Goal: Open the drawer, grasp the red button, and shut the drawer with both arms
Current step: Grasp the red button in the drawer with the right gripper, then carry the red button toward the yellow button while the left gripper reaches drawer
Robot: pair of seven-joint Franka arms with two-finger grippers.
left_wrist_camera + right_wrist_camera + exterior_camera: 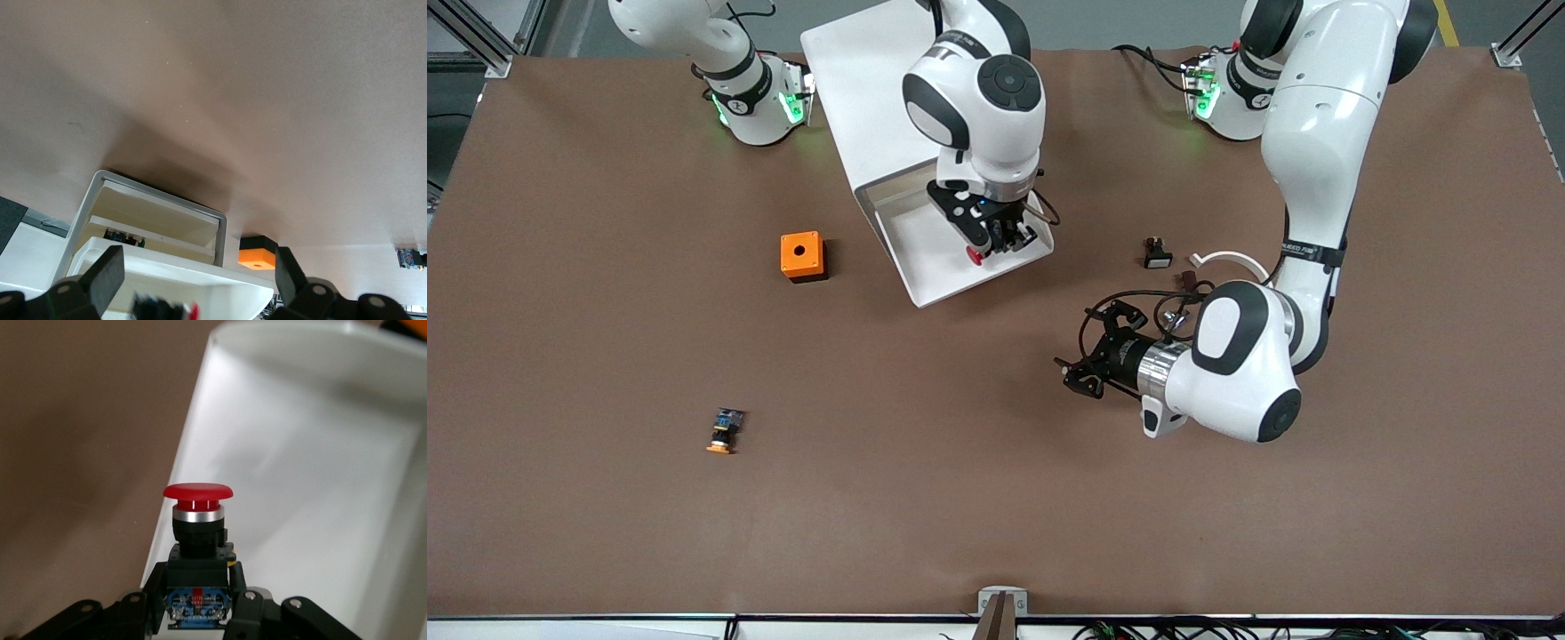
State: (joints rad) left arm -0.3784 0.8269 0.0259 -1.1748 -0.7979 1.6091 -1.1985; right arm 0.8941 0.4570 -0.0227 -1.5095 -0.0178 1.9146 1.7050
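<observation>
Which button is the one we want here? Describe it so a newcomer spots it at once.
Start at the white drawer, pulled open in the middle of the table. Inside it, the right gripper is shut on the button: red mushroom cap, silver collar, black body. Its twin has an orange cap and lies loose on the table, nearer the front camera, toward the right arm's end.
</observation>
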